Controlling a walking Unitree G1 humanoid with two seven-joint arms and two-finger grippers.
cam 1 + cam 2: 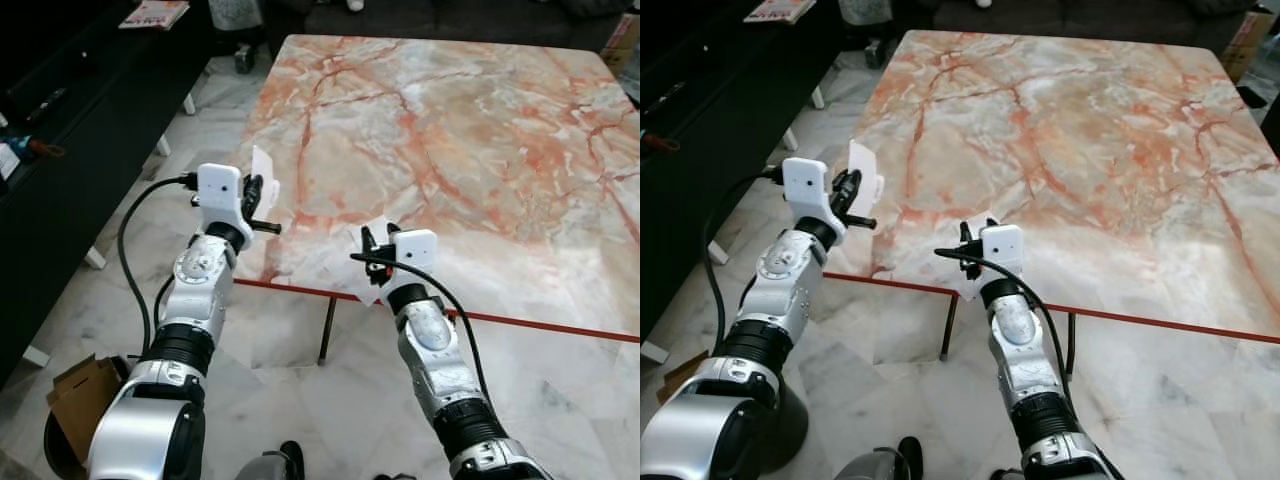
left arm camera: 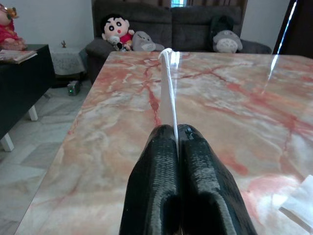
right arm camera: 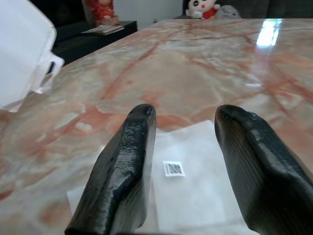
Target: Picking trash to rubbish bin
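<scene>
Where the surface ends: both pincers sit at the marble surface [image 1: 480,130] near edge, floor open below.
Left pincer [image 1: 255,200]: clenched on a thin white paper scrap [image 2: 168,93], held upright.
Right pincer [image 3: 183,147]: fingers spread over a flat white wrapper [image 3: 195,196] bearing a small code.
Surroundings: black cabinet [image 1: 60,150] at left; cardboard box [image 1: 80,395] on floor.
</scene>
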